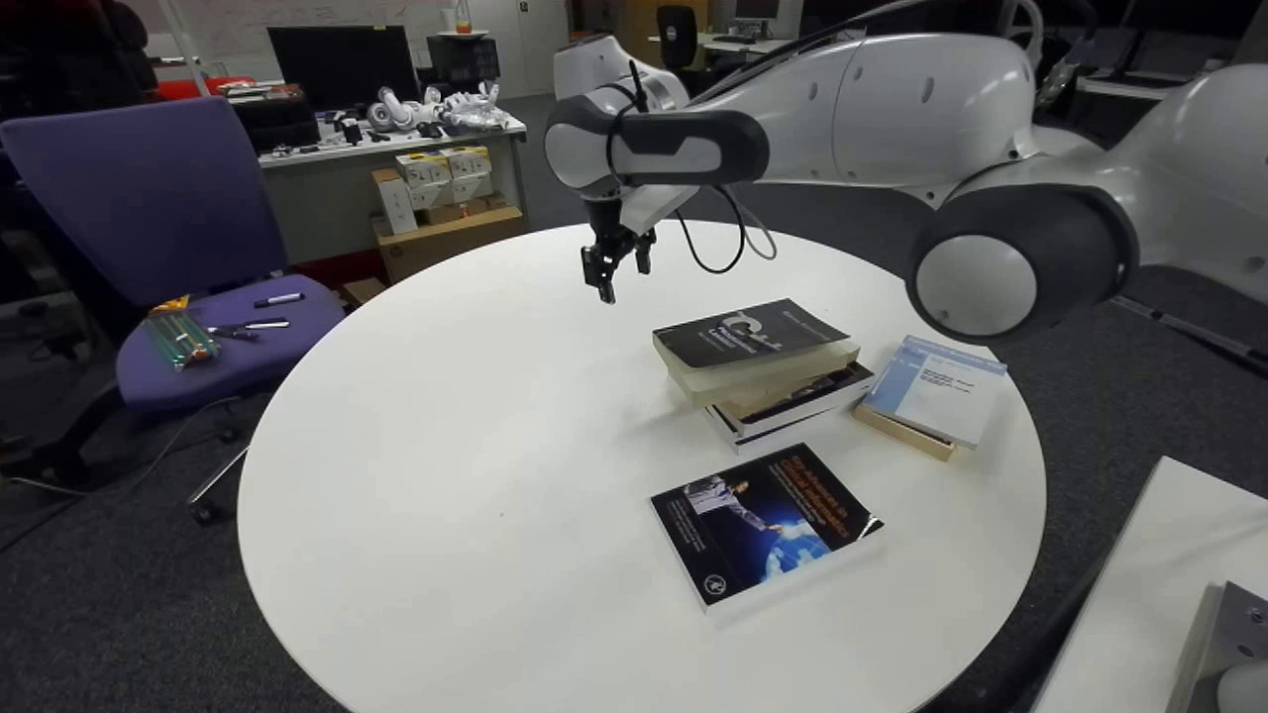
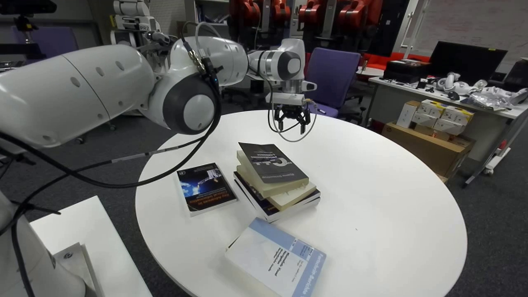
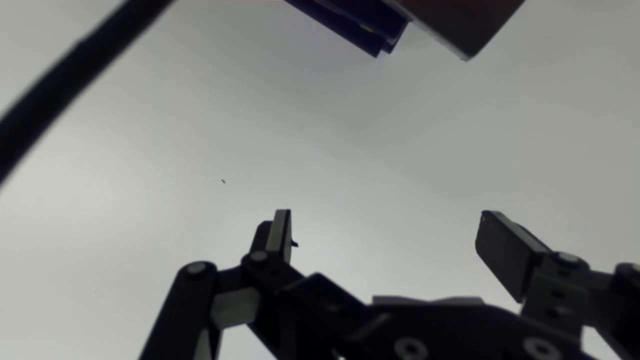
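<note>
The arm is rounded and white, with dark joint bands. Black cables run along it. The black gripper has screws, seemingly silvery.

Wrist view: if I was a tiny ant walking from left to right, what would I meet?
Black cable → tiny dark speck → one tip of the open fingers → dark blue books at the top edge → the fingers' other tip.

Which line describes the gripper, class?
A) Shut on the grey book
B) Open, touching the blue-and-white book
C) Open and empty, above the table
C: the gripper has its fingers apart with nothing held between them, and both exterior views show it above the table.
</note>
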{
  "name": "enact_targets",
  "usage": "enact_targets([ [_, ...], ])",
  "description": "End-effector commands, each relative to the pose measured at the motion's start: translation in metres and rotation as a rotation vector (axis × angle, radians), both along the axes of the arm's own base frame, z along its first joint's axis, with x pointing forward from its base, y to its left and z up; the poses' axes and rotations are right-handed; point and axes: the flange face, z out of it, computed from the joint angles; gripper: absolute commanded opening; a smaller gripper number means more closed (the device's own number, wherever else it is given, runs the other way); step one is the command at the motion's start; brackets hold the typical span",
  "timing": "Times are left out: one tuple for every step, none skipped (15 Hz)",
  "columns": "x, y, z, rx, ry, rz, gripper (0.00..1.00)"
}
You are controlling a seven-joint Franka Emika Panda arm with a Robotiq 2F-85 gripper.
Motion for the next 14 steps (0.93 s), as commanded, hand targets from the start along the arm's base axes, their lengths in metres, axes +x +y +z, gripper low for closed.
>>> enact_targets([
  [-0.006, 0.018, 0.015, 0.022, 0.043, 0.126, 1.0],
  [-0.007, 0.022, 0.015, 0.024, 0.054, 0.155, 1.0],
  [-0.008, 0.027, 0.017, 0.045, 0.065, 0.192, 1.0],
  [-0.009, 0.035, 0.018, 0.059, 0.069, 0.23, 1.0],
  [-0.01, 0.041, 0.017, 0.065, 0.077, 0.265, 1.0],
  [-0.012, 0.048, 0.016, 0.069, 0.092, 0.313, 1.0],
  [-0.014, 0.052, 0.015, 0.064, 0.103, 0.347, 1.0],
  [-0.015, 0.051, 0.014, 0.044, 0.115, 0.341, 1.0],
  [-0.011, 0.049, -0.002, 0.05, 0.09, 0.3, 1.0],
  [-0.012, 0.053, -0.002, 0.049, 0.096, 0.31, 1.0],
  [-0.013, 0.055, -0.002, 0.049, 0.098, 0.314, 1.0],
  [-0.013, 0.055, -0.003, 0.049, 0.099, 0.315, 1.0],
  [-0.013, 0.055, -0.003, 0.049, 0.099, 0.315, 1.0],
  [-0.013, 0.055, -0.003, 0.049, 0.099, 0.315, 1.0],
])
